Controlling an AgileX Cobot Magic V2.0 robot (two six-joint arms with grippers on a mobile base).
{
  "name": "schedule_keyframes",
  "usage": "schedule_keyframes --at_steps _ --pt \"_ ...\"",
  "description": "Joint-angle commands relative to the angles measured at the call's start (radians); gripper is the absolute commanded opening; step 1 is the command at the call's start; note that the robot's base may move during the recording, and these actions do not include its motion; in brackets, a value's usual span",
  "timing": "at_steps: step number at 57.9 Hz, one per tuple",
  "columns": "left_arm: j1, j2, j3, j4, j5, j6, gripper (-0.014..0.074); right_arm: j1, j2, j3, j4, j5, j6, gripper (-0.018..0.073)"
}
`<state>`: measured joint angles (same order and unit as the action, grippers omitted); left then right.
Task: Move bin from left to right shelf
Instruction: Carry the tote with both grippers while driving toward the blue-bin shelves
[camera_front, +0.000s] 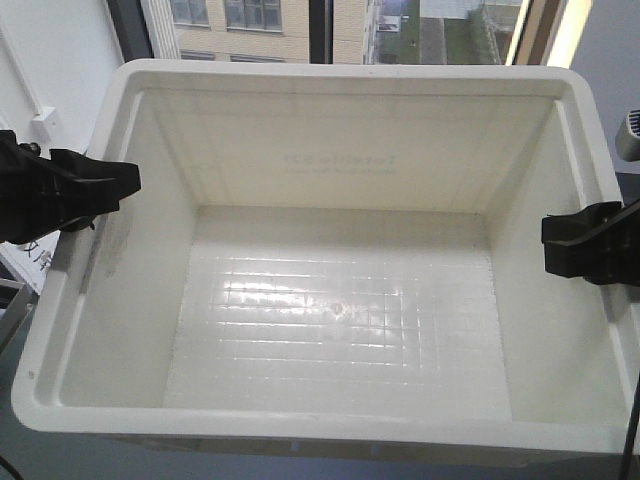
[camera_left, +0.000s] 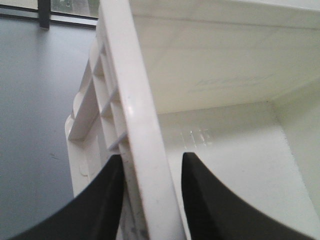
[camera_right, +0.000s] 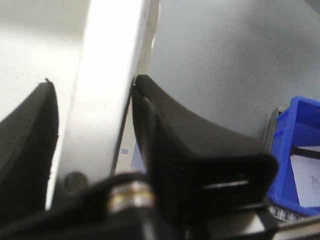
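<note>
The bin (camera_front: 340, 72) is filling the front view, open side up, with its far wall facing a window (camera_front: 270, 20). It is hanging between the two end effectors; what is supporting it from below cannot be told.

The left end effector (camera_front: 118, 185) is clamping the left rim. In the left wrist view its fingers (camera_left: 95, 205) are straddling the ribbed rim, one outside and one inside, closed down to the rim's thickness.

The right end effector (camera_front: 560, 240) is clamping the right rim likewise, with one finger (camera_right: 170, 130) pressing against the wall.

A blue bin (camera_right: 300, 150) is showing at the right wrist view's edge.
</note>
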<state>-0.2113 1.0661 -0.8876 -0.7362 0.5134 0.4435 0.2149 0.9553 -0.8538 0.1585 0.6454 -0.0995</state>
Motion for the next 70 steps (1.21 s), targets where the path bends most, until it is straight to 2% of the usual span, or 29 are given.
schedule_keyframes --at_steps 1,70 --pt "-0.019 -0.037 -0.043 -0.108 0.017 0.024 -0.0003 0.004 -0.018 -0.044 0.073 -0.151 0.011 -0.0004" --pt "-0.019 -0.037 -0.043 -0.108 0.017 0.024 -0.0003 0.004 -0.018 -0.044 0.073 -0.151 0.011 -0.0004"
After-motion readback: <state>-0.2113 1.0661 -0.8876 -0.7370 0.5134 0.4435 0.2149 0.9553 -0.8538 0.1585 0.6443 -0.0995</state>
